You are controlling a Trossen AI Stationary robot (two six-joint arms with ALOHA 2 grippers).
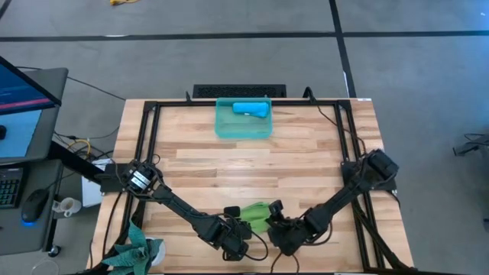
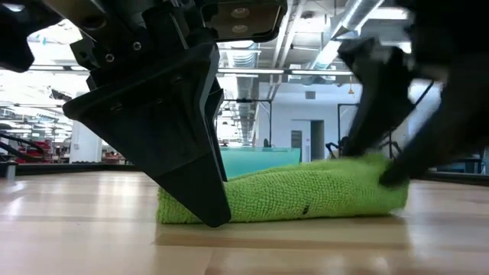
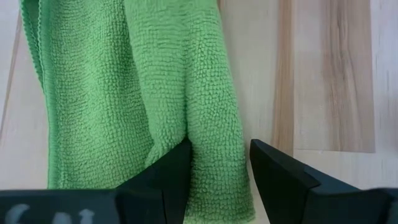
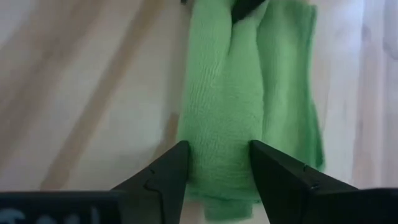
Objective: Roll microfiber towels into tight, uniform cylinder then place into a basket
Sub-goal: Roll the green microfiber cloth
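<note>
part open around green towel [image 1: 256, 214] ends (both grippers [image 3: 217, 163] [image 4: 219, 163]) near front edge

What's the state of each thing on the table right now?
green towel: loosely rolled, lying on the table at the near edge.
blue towel: rolled, inside the basket.
basket: upright at the far side.
left gripper: part open around one end of the green towel.
right gripper: part open around the other end.

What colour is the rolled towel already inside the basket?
Bright sky-blue: the rolled towel in the basket, best in the high view.

Keyboard [image 1: 9, 187], mouse [image 1: 34, 205], teal-green cloth [image 1: 136, 250]
</note>
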